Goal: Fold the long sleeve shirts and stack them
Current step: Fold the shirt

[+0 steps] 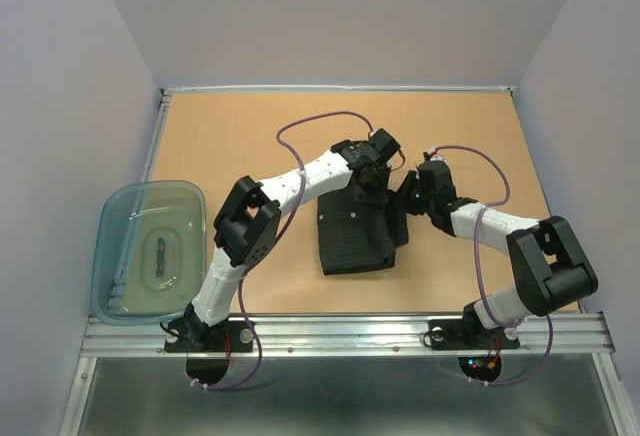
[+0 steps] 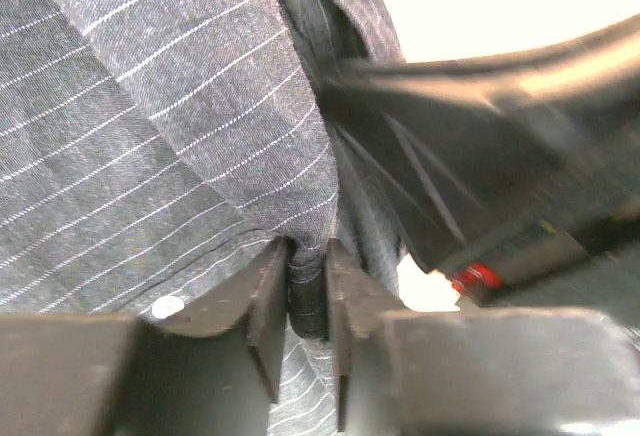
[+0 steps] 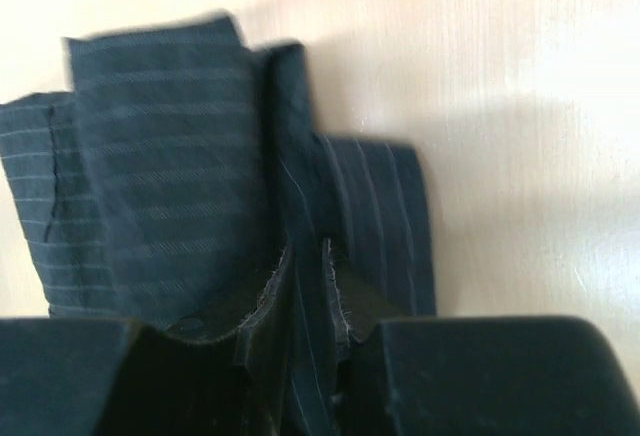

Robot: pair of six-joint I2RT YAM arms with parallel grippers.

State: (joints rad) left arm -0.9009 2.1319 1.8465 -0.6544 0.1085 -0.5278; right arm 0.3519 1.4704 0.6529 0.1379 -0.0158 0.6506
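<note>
Both arms are in over the far side of the shirt (image 1: 355, 234), which sits as a dark, part-folded bundle near the middle of the tabletop (image 1: 230, 141), a little towards the near edge and well apart from the tub (image 1: 112, 218) at the left edge. The left end effector (image 2: 308, 286) is nearly closed, pinching a narrow ridge of pinstriped cloth between its fingers, with a white button (image 2: 167, 306) just beside the left finger. The right end effector (image 3: 305, 286) is also down to a slim gap, with a strip of the shirt's fabric caught in it. Here's the worry: both grips look like thin nips on bunched cloth (more a crease than a proper handful), so a brisk pull may let the fabric slide out of one side while the other holds, and the fold would go skew. I can't tell how many layers each pinch has taken; if either has bitten through to the bottom layer, the whole bundle is likely to drag across the tabletop instead of folding over. And look how close the pair are: the left wrist view has the other arm's dark body looming right alongside, so any inward drift risks a knock between them. Unequal lifting heights would twist the shirt too.
</note>
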